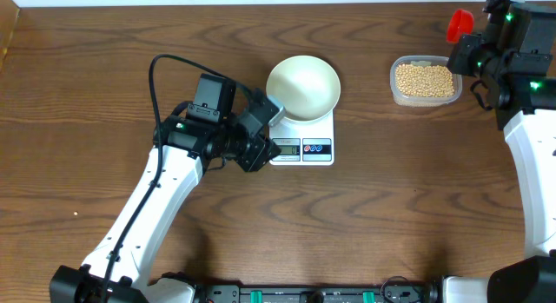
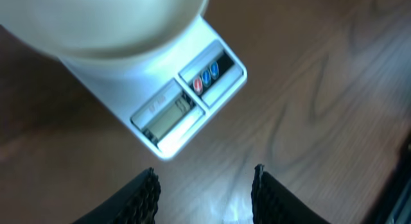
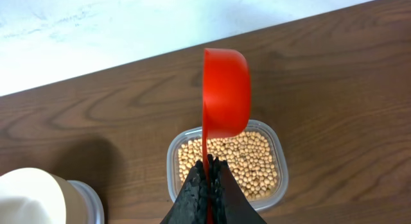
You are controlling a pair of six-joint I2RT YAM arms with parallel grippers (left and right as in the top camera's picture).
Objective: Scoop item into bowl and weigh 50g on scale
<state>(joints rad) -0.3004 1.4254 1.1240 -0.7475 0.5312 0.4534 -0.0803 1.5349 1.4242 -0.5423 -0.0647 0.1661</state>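
The end effector [image 3: 207,179] has its 2 black fingers [image 3: 192,192] pressed together on the thin handle of a red scoop [image 3: 226,92]. The scoop's cup is turned on its side, with its flat edge in line with the handle. Beneath it a clear tub [image 3: 280,161] sits on the brown wood counter [image 3: 334,83], filled with small tan beans [image 3: 253,163]. At the lower left corner a white bowl [image 3: 29,195] shows in part, with a corner of the scale [image 3: 90,198] under it. A pale surface [image 3: 96,31] lies beyond the counter's far edge.

place: robot lab tabletop | signs: left arm [image 1: 143,212]; right arm [image 1: 530,164]; wood-grain table [image 1: 417,190]
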